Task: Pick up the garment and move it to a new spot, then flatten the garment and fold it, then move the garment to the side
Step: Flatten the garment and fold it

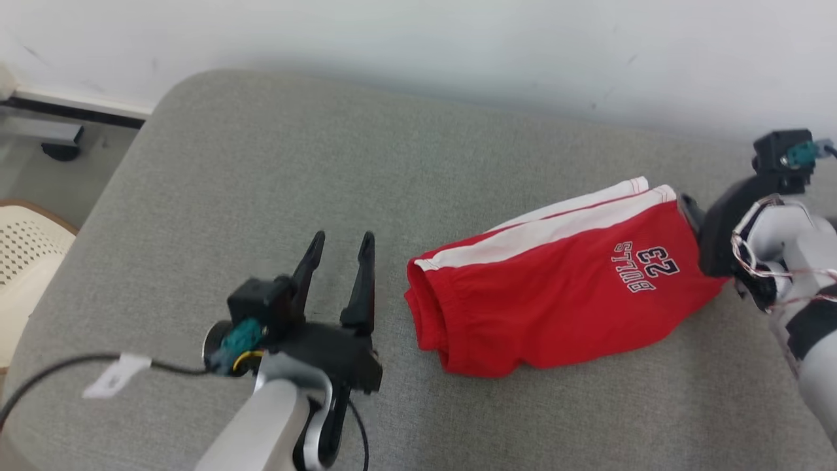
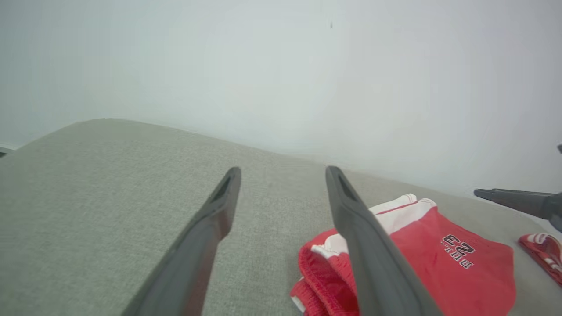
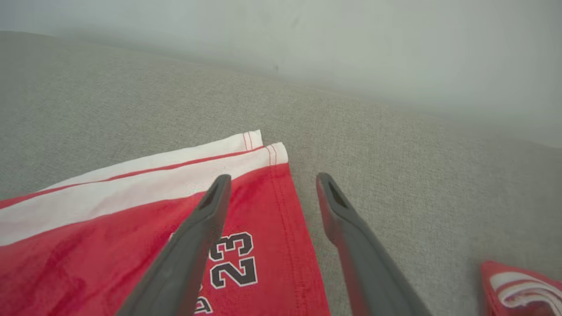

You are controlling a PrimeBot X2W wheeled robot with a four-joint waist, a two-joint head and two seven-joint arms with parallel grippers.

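You're looking at a grey cushion set against a white wall, with a cream chair on the floor off its left edge. The shorts lie folded flat on the cushion, right of centre. Their waistband points toward your left gripper, which is near them but not touching. Its fingers are spread wide with nothing between them. Your right gripper is at the hem end, also spread and holding nothing. One finger is over the red fabric by the 23, the other over bare cushion. A second red cloth lies nearby, apart from the shorts.
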